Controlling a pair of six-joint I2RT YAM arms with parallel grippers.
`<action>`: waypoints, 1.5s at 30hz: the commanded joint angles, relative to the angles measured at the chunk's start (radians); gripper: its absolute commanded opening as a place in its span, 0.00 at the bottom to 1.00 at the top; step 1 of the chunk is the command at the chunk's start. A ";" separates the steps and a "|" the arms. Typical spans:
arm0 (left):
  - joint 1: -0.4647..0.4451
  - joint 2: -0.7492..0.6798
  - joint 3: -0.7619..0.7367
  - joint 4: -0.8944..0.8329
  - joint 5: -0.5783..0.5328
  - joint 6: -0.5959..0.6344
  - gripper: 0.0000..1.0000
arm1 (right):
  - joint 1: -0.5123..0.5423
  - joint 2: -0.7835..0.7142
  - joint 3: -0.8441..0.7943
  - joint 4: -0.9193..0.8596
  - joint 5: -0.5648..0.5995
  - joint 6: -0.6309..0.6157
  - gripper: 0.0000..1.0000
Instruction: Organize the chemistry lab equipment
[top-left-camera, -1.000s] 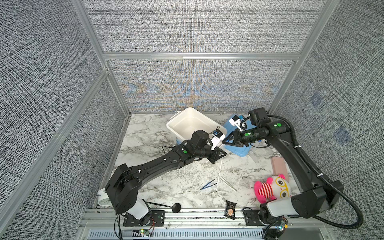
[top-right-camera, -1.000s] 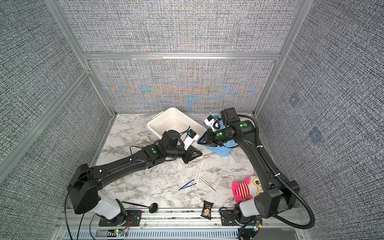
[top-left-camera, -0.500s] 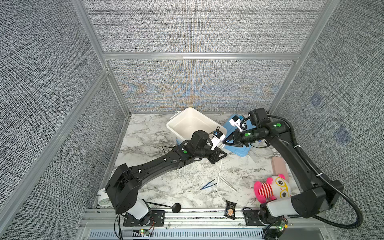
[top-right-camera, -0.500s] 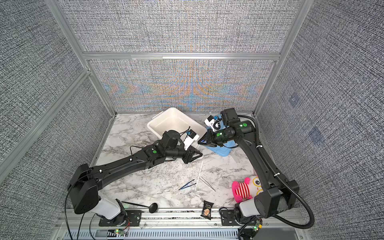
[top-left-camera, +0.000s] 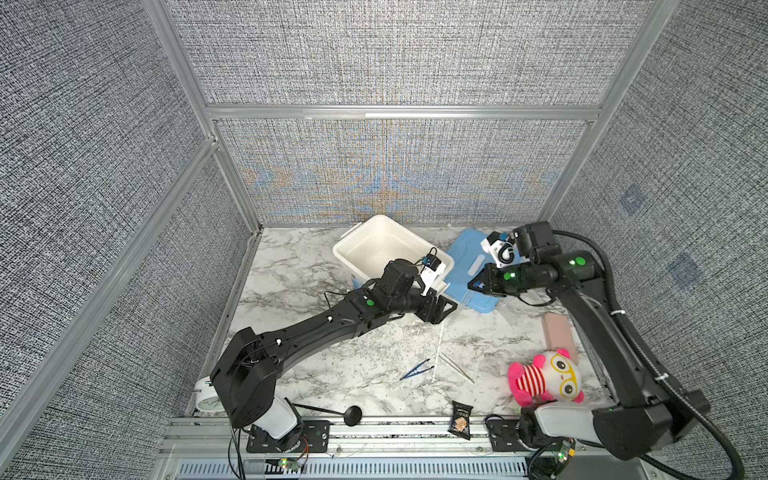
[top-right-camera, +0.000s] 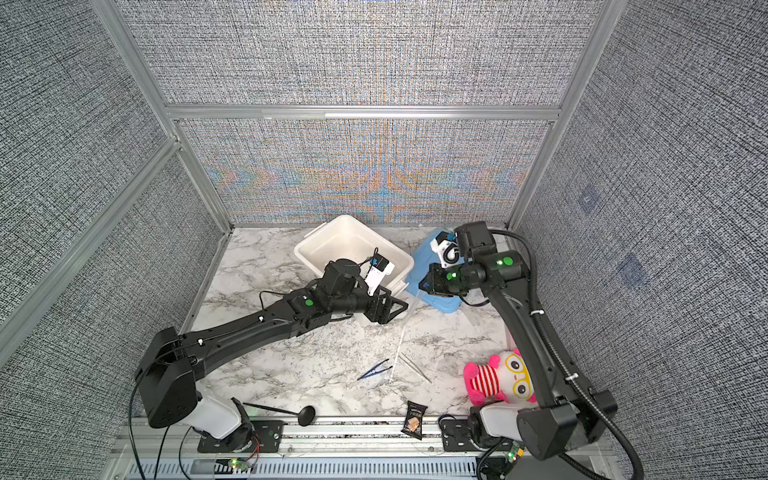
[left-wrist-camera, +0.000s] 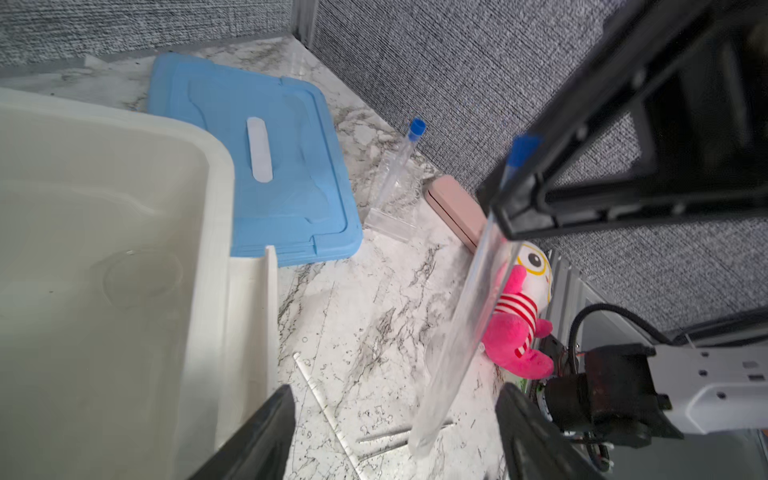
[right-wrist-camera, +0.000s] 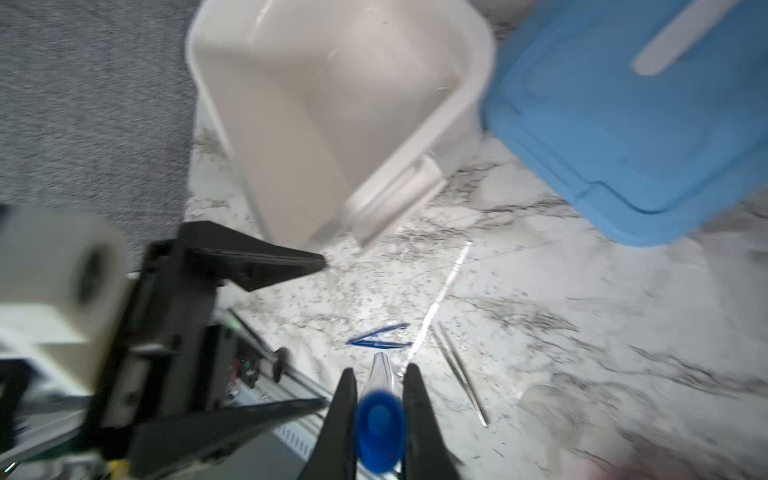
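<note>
My right gripper (right-wrist-camera: 380, 369) is shut on a clear blue-capped tube (right-wrist-camera: 380, 424) just below its cap. In the left wrist view that tube (left-wrist-camera: 465, 324) hangs down between the wide-apart fingers of my open left gripper (left-wrist-camera: 397, 388), touching neither. In both top views the two grippers (top-left-camera: 446, 313) (top-left-camera: 471, 286) meet beside the white bin (top-left-camera: 353, 249). A second capped tube (left-wrist-camera: 397, 166) leans in a clear rack (left-wrist-camera: 390, 212). On the marble lie dark blue tweezers (top-left-camera: 417, 369), a white stick (top-left-camera: 437, 353) and silver tweezers (top-left-camera: 457, 368).
A blue lid (top-left-camera: 465, 257) lies right of the bin. A pink case (top-left-camera: 559, 332) and a pink striped plush (top-left-camera: 544, 380) sit at the right edge. A black snack packet (top-left-camera: 460, 419) and a black ladle (top-left-camera: 353, 414) lie on the front rail.
My left gripper has opened wide and let go of the tube. The right gripper stays closed on the tube near its cap. The left arm has hardly moved; the right arm has moved to the right.
</note>
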 joint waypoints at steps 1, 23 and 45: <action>0.002 0.010 0.023 -0.013 -0.034 -0.046 0.81 | -0.001 -0.068 -0.064 -0.019 0.285 0.019 0.11; 0.102 -0.176 0.040 -0.333 -0.280 -0.056 0.99 | -0.253 -0.183 -0.273 0.167 0.538 0.059 0.12; 0.131 -0.340 -0.127 -0.275 -0.433 -0.055 0.99 | -0.402 -0.017 -0.351 0.574 0.566 0.008 0.12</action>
